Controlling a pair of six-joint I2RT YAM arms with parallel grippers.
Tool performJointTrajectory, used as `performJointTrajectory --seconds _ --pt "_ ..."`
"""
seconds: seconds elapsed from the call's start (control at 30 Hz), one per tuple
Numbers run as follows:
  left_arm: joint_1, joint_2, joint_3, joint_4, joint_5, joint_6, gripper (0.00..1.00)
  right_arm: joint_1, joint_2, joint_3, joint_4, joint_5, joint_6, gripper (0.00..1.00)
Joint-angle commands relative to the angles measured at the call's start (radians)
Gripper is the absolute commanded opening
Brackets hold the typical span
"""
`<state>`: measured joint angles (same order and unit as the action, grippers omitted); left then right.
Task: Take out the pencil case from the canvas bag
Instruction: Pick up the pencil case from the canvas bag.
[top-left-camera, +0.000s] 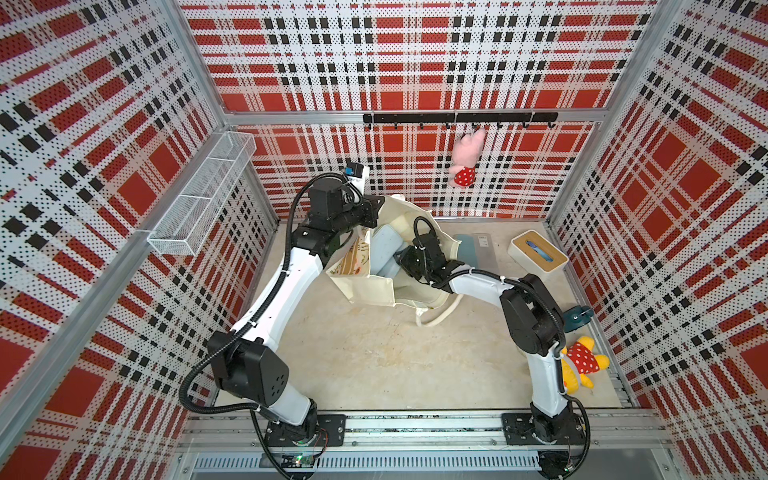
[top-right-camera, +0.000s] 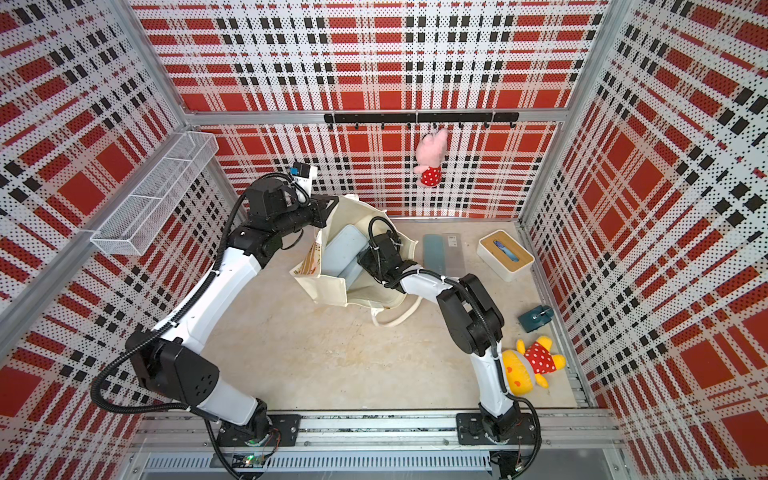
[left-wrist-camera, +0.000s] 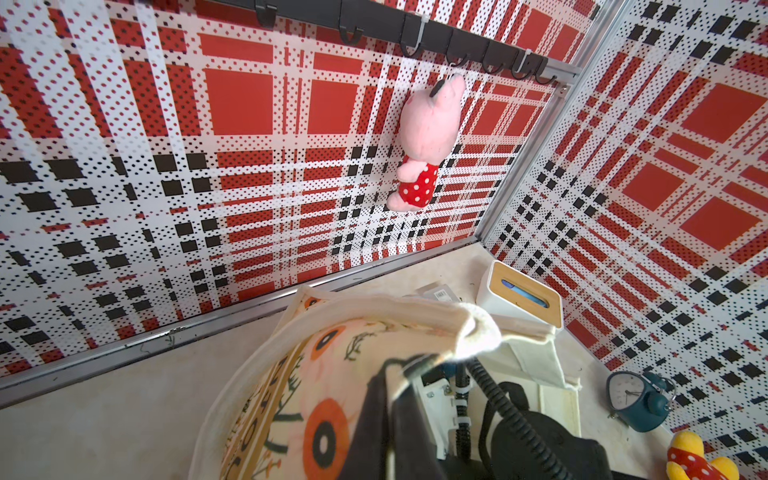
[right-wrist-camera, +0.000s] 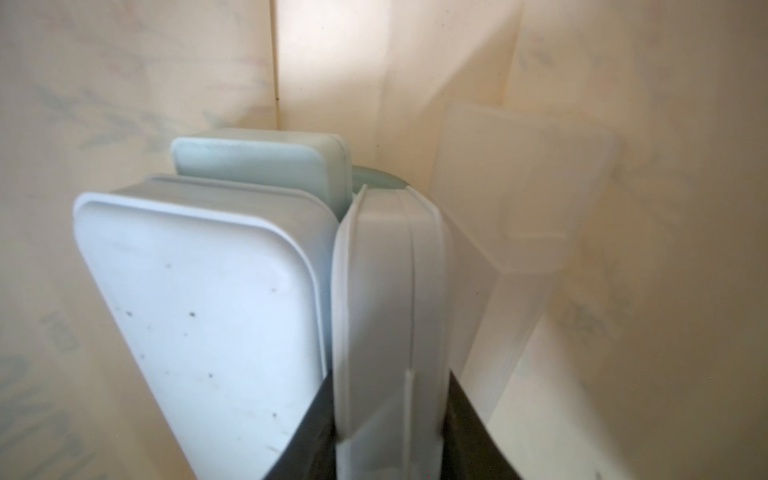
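The cream canvas bag (top-left-camera: 365, 286) (top-right-camera: 324, 286) stands open mid-table, with its orange botanical print (left-wrist-camera: 291, 395) showing in the left wrist view. My left gripper (top-left-camera: 374, 208) (left-wrist-camera: 392, 374) is shut on the bag's upper rim and holds that side up. My right gripper (top-left-camera: 405, 262) (top-right-camera: 361, 262) (right-wrist-camera: 388, 436) reaches down inside the bag. Its two dark fingers press on both flat sides of a slim white pencil case (right-wrist-camera: 386, 291) standing on end. Beside it stand a pale blue case (right-wrist-camera: 208, 311) (top-left-camera: 384, 249) and a greenish one (right-wrist-camera: 257, 162). In both top views the right wrist hides part of the gripped case.
One white bag handle (top-left-camera: 436, 318) lies looped on the table. To the right are a packaged grey-blue item (top-left-camera: 473, 249), a white box with wooden lid (top-left-camera: 538, 255), a teal clock (top-left-camera: 577, 318) and a yellow plush (top-left-camera: 582, 365). A pink plush (top-left-camera: 467, 160) hangs on the back wall, and a wire basket (top-left-camera: 203, 195) is on the left wall.
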<state>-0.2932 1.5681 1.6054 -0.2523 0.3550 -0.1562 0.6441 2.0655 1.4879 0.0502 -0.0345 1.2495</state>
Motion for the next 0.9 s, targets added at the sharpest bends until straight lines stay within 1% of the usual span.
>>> performJointTrajectory --seconds 0.0,0.13,0.33,0.43,0.67,0.87 --pt "0.005 -0.054 0.026 0.133 0.027 0.0 0.0 0.006 -0.078 -0.017 -0.065 0.076 -0.103 0.29" --pt "0.0 -0.044 0.026 0.133 0.024 0.0 0.0 0.037 -0.131 -0.029 -0.083 0.131 -0.193 0.27" --pt "-0.01 -0.034 0.027 0.134 0.021 0.0 0.0 0.095 -0.185 -0.009 -0.12 0.234 -0.382 0.24" --pt "-0.011 -0.033 0.029 0.132 0.009 0.004 0.0 0.112 -0.212 -0.015 -0.119 0.285 -0.449 0.24" --pt "0.003 -0.027 0.04 0.114 -0.053 -0.004 0.0 0.117 -0.33 -0.107 -0.039 0.279 -0.523 0.24" --pt "0.021 -0.025 0.041 0.12 -0.069 -0.021 0.0 0.117 -0.394 -0.138 -0.062 0.271 -0.555 0.24"
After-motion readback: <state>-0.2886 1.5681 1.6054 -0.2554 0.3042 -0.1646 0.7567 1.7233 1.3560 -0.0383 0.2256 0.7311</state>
